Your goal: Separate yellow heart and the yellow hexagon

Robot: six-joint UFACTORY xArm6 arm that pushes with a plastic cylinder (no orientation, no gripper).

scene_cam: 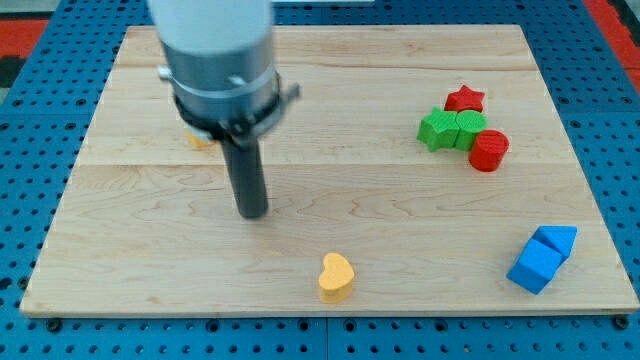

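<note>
Yellow was the colour that mattered on this pale wooden board point(400, 230), which lay on a blue pegboard surface point(40, 130). The yellow heart point(336, 276) sat near the view's bottom edge, slightly right of centre, with open wood all around it. A sliver of a second yellow block point(199, 141) showed at the upper left, mostly hidden behind the arm's grey housing point(215, 60); we took it to be the yellow hexagon, though its shape could not be made out.

We had no jaws to describe: the arm ended in a dark rod, and my tip point(253, 213) stood between the two yellow blocks, touching neither and nearer the hidden one.

We judged the separating largely achieved, since the two blocks already lay well apart. Any further move would call for bringing my tip against one block's inner side and pushing it away from the other, keeping it on the board.

At the view's right sat a cluster: a red star point(465, 98), two green blocks point(451, 129) and a red cylinder point(489, 150), all touching. Two blue blocks point(542, 258) rested at the lower right.

No containers appeared anywhere in view.
</note>
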